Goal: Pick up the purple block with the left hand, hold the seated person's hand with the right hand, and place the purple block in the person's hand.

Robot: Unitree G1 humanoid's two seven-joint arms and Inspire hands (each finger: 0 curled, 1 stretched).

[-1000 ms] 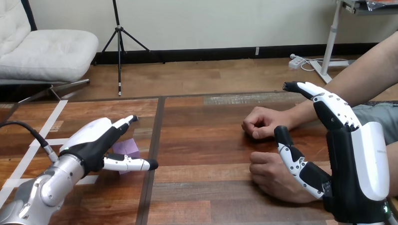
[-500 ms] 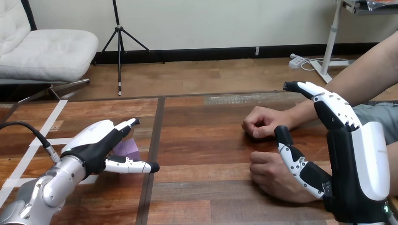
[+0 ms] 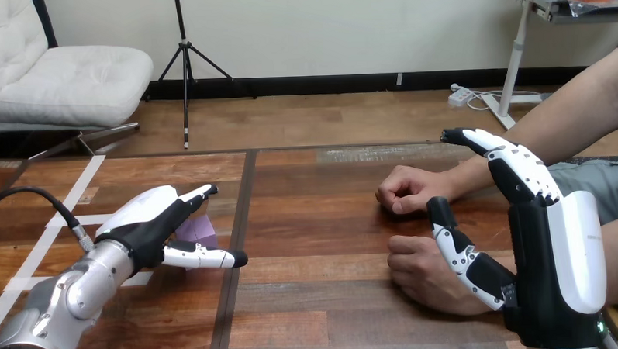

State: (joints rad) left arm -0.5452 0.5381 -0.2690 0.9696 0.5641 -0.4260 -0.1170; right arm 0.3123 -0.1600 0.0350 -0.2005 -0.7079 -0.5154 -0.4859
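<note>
Spanning the view: brown wooden plank table [image 3: 331, 220]. Next, right robot hand [image 3: 553, 251], upright, released, fingers partly bent, thumb over the person's nearer fist [image 3: 420, 281], contact unclear. Then left robot hand [image 3: 148, 219], released, straight fingers above small purple block [image 3: 198, 229] resting on the table.

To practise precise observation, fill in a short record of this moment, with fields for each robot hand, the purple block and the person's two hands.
left hand: open, fingers reaching over the purple block, thumb stretched out on its near side
purple block: on the table, partly hidden by the left hand; contact cannot be told
right hand: open, upright, thumb beside the person's nearer hand, not curled round it
person's nearer hand: on the table, loosely closed
person's farther hand: loose fist on the table, apart from both robot hands
</note>
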